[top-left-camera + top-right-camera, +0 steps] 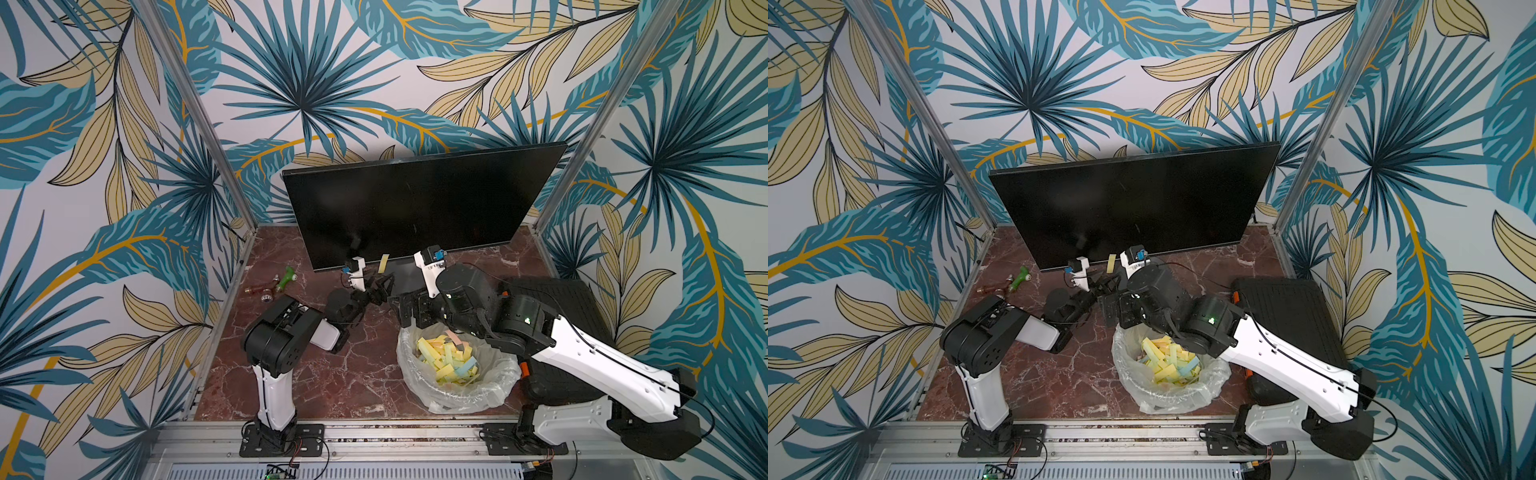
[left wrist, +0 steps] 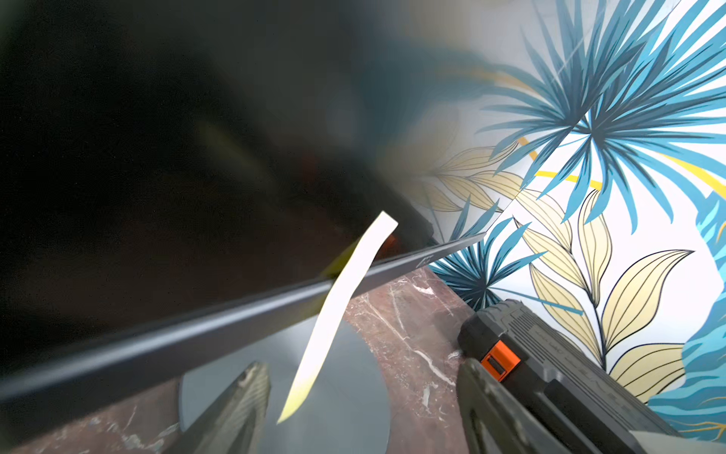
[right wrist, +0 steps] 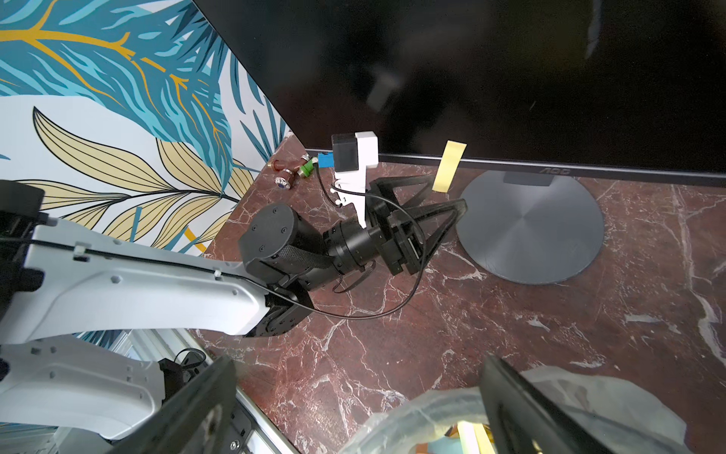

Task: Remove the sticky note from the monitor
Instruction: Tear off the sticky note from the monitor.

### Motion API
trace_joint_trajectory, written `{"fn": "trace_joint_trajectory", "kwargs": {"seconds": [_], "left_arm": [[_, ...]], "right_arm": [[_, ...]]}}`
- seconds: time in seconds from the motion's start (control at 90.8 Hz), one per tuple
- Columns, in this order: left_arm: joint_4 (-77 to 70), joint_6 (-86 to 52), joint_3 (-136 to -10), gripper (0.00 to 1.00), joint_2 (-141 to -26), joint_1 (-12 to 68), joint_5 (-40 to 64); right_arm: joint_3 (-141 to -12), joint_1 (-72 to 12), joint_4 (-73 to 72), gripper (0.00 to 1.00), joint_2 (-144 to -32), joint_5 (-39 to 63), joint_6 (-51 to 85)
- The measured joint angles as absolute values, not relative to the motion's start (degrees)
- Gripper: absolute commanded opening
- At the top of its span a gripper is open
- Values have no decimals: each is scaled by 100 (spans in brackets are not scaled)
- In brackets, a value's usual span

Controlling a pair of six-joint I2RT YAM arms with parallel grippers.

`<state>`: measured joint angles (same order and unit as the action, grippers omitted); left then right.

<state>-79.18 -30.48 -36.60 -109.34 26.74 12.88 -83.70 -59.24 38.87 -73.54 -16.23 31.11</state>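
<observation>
One yellow sticky note [image 2: 345, 298] hung from the lower bezel of the monitor [image 1: 415, 199], its free end dangling above the round grey foot [image 3: 530, 232]. My left fingers [image 2: 235, 405] stood open on either side of that loose end without touching it, so I judged the step in hand to be the grasp before the peel. The next move called for closing squarely on the paper, then pulling away from the screen without nudging it. My right fingers [image 3: 188, 408] waited open and empty over the bag-lined bin [image 1: 490, 395] on the worktop [image 1: 332, 374].
</observation>
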Motion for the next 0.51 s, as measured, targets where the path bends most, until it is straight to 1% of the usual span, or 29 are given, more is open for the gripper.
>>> {"fn": "trace_joint_trajectory", "kwargs": {"seconds": [0.077, 0.121, 0.452, 0.507], "left_arm": [[-7922, -3070, -3739, 73, -10997, 2670, 1317], [-7924, -3100, -3778, 70, -11039, 2661, 1339], [-7933, -3312, -3852, 33, -11157, 2602, 1527], [-7937, -3345, -3852, 29, -11157, 2598, 1566]], "right_arm": [[-8370, -5924, 3907, 99, -7354, -1623, 3118], [-8370, -5924, 3920, 100, -7354, -1625, 3127], [-8370, -5924, 3933, 100, -7352, -1667, 3131], [-8370, -5924, 3933, 100, -7352, -1667, 3131]]}}
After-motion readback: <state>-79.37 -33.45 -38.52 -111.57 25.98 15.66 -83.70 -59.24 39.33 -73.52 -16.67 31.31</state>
